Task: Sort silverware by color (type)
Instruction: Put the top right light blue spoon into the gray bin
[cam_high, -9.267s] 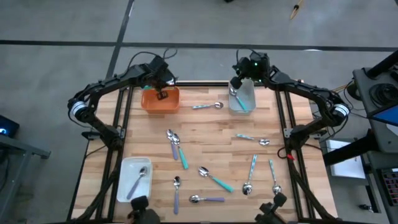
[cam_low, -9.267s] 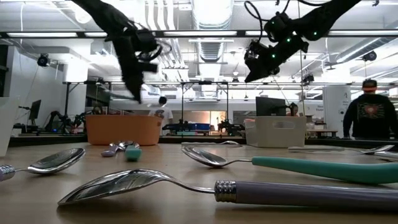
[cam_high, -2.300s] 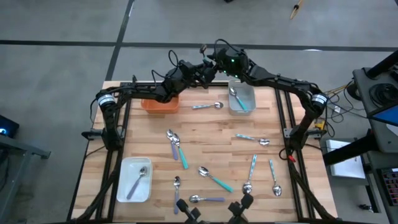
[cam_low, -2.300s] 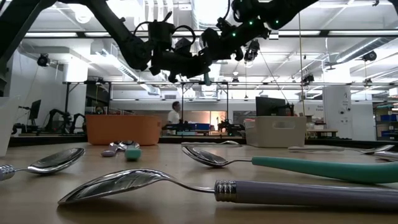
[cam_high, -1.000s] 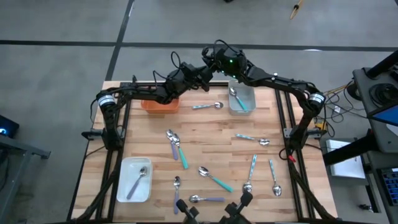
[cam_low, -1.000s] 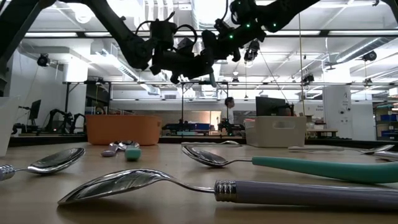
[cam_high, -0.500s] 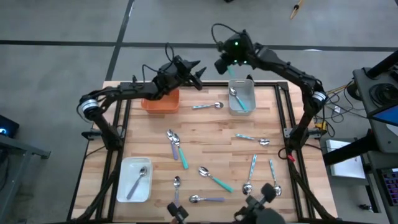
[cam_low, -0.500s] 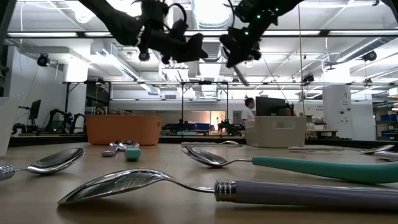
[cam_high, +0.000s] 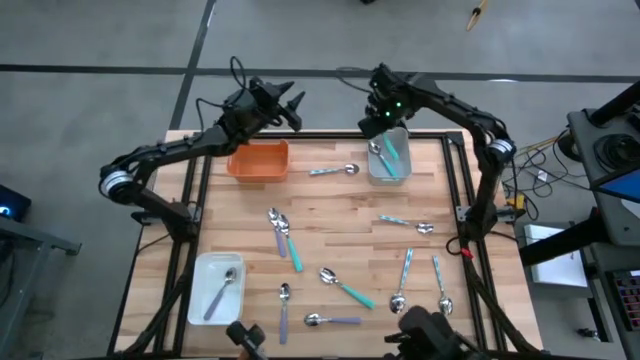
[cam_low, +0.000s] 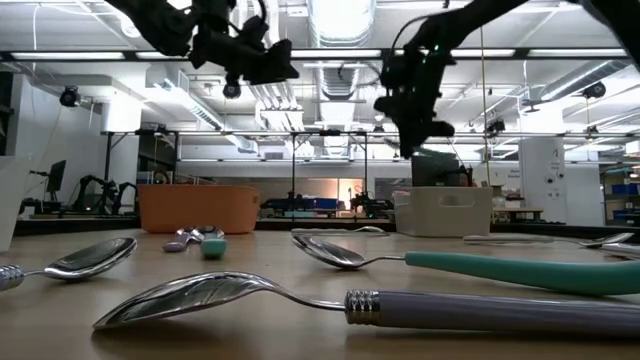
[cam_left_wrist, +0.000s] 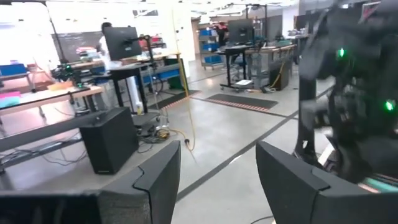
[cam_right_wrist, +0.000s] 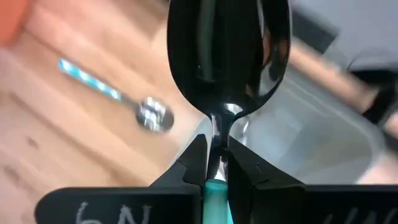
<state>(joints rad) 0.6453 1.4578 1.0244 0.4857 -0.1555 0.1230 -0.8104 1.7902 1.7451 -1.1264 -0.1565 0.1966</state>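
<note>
Mid-drop on a teal spoon (cam_right_wrist: 228, 56): right gripper (cam_right_wrist: 216, 163) pinching its neck, hovering over the grey tray (cam_high: 403, 150) at the table's far edge. Left gripper (cam_left_wrist: 217, 174) spread wide, empty, above the orange tray (cam_high: 258, 162). Next up, probably: lower, let go inside.

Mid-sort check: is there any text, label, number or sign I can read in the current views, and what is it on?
"6N": handwritten in white on the dark band across the right pincer, below the teal-handled spoon it is shut on; further marks on that band are too blurred to read.
Room signs and screens behind the table: too small or blurred to read.
Trays and the other spoons: no text visible.
</note>
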